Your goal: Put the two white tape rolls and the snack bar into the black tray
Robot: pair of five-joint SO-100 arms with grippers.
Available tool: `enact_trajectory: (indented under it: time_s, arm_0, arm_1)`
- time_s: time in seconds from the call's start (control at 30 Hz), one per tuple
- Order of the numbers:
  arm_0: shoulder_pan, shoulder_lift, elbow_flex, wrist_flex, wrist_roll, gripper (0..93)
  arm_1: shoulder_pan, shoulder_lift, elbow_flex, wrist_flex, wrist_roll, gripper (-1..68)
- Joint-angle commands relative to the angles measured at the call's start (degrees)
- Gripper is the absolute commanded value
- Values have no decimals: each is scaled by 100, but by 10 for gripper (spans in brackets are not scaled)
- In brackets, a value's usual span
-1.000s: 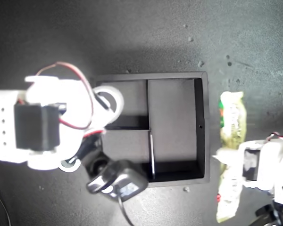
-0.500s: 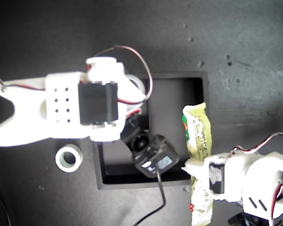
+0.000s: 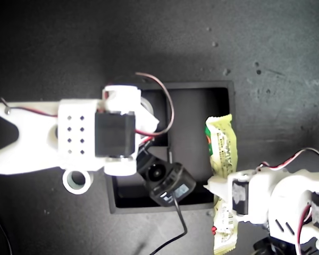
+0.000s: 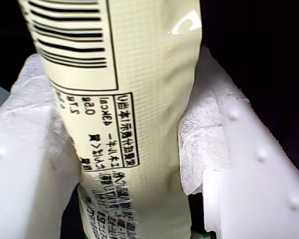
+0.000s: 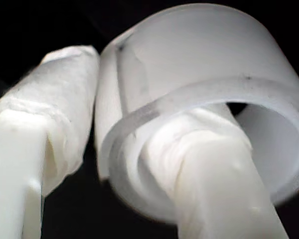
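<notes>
Snack bar (image 3: pixel 223 154) sits clamped in my first pincer (image 4: pixel 134 149), over the tray's (image 3: pixel 173 204) rim; released there, it may tip out. My second pincer (image 5: pixel 134 164) clamps a tape roll (image 5: pixel 199 99) above a compartment.

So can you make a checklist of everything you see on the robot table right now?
Surface: dark table, pale specks.
Job's things: black tray; snack bar over its rim at the exterior view's right; grey-cored tape roll outside the tray.
Clutter: nothing seen.
Grippers: my first gripper clamps the snack bar; my second gripper holds the white tape roll above the tray.
Cables: red wires, black cable.
Surroundings: nothing seen.
</notes>
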Motion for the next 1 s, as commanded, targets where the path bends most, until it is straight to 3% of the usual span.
enact_trajectory:
  time_s: [0.0,0.1,0.37,0.43,0.63,0.8,0.97]
  arm_0:
    - [62,580,114,97,-79,132]
    - [114,782,264,97,-35,166]
    - [141,2188,1011,105,-62,176]
    - [255,2900,1389,105,-202,173]
    - [1195,4799,2953,9,-1424,155]
    - [2021,5616,4975,-1424,-2206,150]
    - [2470,5581,6319,-2839,-2733,151]
  arm_1:
    - [-53,44,35,-18,70,142]
    - [-88,44,70,220,88,206]
    - [-141,44,-369,1477,255,245]
    - [-97,53,-861,2021,272,235]
    - [308,1767,-123,2021,554,137]
    - [633,3533,809,2021,1187,71]
    - [1099,4966,2276,2013,2479,6]
